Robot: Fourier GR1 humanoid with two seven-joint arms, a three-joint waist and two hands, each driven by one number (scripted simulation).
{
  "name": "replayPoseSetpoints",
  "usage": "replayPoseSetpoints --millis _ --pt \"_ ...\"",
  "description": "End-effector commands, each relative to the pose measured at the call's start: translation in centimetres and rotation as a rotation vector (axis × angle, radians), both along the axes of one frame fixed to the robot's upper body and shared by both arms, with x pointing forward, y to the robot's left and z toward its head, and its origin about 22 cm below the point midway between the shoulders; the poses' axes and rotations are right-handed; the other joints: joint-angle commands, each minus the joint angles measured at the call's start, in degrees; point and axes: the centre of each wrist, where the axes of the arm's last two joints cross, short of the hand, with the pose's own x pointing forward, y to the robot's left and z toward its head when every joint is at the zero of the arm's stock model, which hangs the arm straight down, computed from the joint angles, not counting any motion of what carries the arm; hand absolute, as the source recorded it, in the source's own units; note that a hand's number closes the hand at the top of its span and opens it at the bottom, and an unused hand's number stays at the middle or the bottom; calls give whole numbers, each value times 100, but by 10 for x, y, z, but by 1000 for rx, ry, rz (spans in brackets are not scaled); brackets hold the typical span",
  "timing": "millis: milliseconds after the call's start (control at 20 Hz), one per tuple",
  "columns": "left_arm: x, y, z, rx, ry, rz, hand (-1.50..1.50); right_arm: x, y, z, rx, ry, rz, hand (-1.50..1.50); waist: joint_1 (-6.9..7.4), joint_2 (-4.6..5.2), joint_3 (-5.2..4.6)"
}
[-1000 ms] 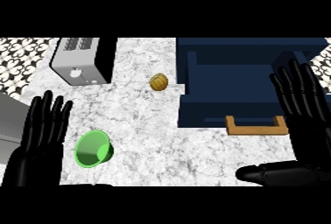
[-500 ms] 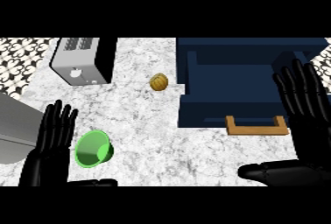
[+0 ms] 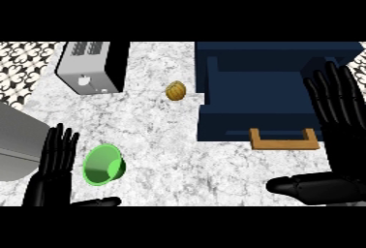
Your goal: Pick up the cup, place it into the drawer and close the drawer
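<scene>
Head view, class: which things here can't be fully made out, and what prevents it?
- Drawer interior: its front wall hides the floor nearest the wooden handle.
- Right hand: overlaps the drawer's right side.
- Left hand: wrist cut off by the lower edge.
- Green cup: upright, base unseen.

One head view looks steeply down onto the counter (image 3: 164, 140).

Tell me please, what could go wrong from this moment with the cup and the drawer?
The green cup stands upright beside the open left hand, so a push might tip it over instead of gripping it. The open drawer sits far across the counter; carrying the cup there could knock the small brown object.
</scene>
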Motion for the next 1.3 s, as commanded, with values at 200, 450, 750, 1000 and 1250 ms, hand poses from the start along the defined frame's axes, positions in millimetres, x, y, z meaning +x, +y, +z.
replayPoseSetpoints --millis 200,450,750,1000,1250 --pt "-1 1 -42 16 40 12 -150 8 -2 -6 -10 2 10 -150 -1 0 0" --pt "7 3 -51 16 61 5 -150 10 -6 -2 -3 -5 11 -150 -4 -1 1" --pt "-6 43 -96 3 98 24 -150 -10 22 3 10 -7 5 -150 -10 -3 -2" --pt "-2 21 -116 -4 72 48 -150 11 -9 -12 -12 7 23 -150 -2 2 0" --pt "24 38 -113 -14 84 51 -150 6 4 -8 -5 -2 35 -150 -8 1 0"
